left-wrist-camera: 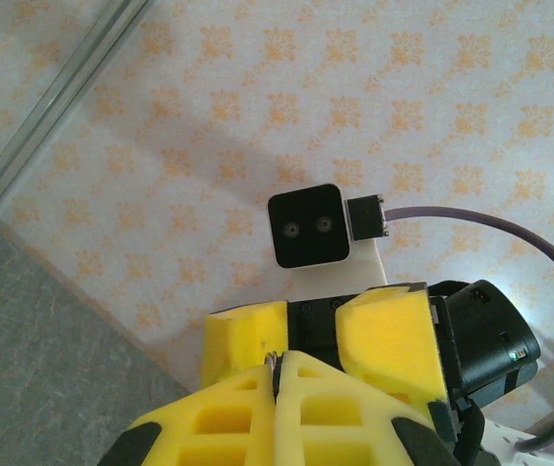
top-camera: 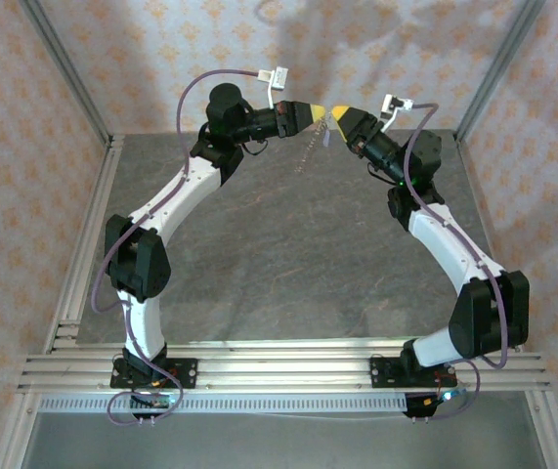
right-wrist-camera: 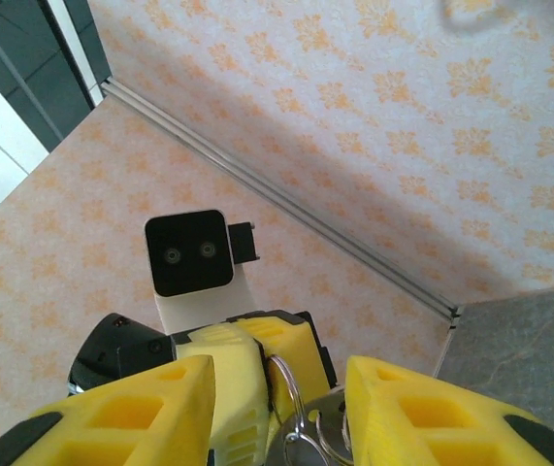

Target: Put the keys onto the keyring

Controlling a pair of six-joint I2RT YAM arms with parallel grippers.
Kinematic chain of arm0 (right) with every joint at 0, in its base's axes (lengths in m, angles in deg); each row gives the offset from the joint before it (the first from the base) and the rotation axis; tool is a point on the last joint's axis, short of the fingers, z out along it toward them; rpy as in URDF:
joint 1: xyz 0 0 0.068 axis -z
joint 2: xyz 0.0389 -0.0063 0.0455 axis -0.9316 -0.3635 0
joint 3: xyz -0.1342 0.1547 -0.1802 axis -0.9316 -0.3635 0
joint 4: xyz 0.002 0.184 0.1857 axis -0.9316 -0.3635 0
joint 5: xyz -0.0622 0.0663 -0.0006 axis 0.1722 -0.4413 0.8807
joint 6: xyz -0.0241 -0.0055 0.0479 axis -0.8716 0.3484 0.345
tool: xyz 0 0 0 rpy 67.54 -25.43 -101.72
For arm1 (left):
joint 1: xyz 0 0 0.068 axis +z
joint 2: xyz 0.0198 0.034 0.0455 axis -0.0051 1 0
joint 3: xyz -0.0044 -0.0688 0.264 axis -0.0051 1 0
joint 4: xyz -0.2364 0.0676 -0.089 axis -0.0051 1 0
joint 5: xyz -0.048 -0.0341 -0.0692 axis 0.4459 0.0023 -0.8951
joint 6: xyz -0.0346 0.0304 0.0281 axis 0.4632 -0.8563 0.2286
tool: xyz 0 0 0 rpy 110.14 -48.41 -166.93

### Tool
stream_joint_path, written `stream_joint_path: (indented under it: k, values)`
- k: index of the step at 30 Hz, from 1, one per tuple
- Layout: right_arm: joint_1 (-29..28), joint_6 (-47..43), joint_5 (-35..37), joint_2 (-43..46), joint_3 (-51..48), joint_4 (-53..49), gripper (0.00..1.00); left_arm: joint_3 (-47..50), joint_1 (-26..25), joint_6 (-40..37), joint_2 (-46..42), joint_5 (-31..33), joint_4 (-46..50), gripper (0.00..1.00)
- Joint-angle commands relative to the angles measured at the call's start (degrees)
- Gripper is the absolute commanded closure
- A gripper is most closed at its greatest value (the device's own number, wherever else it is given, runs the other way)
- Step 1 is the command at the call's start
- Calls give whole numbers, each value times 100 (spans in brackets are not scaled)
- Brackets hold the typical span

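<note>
Left tool [left-wrist-camera: 277, 369] is clamped on the keyring [right-wrist-camera: 294, 400], held high above the counter [top-camera: 288, 254] near the back wall [top-camera: 376, 49]. Right tool [right-wrist-camera: 281, 388] faces it tip to tip, fingers [right-wrist-camera: 160, 408] spread, the ring's loops between them. Key [top-camera: 326, 138], a pale lilac speck, hangs just below the meeting tips, a thin dull strand [top-camera: 308, 154] dangling beside it.

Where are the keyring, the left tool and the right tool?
keyring [right-wrist-camera: 301, 432], right wrist view, on its metal loops.
left tool [left-wrist-camera: 277, 365], left wrist view, at the shut fingertips' seam.
right tool [right-wrist-camera: 278, 369], right wrist view, gap between its open fingers.
</note>
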Motion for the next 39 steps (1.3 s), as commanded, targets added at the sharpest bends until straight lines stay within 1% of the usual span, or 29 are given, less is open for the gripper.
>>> stream_joint_path:
  k: [1,9,15,28,31,34,38,39]
  values:
    - [-43,14,-35,-55,229,348,62,-49,-39,16,-266,82,-385,100]
    - [-96,41,-98,-151,273,370,65,-61,-55,-3,-253,90,-367,100]
    - [-96,32,-159,-125,204,378,72,-96,-55,-11,-226,99,-352,100]
    - [-131,25,-230,-185,206,341,72,-168,-60,-11,-186,92,-314,100]
    - [-131,15,-239,-194,194,332,76,-172,-64,-11,-186,94,-315,100]
    - [-128,6,-257,-211,177,336,85,-171,-64,-12,-186,99,-314,100]
    - [-131,-3,-278,-218,168,324,99,-179,-66,-20,-182,98,-306,100]
    - [-129,-3,-292,-220,161,327,100,-176,-69,-20,-178,105,-306,100]
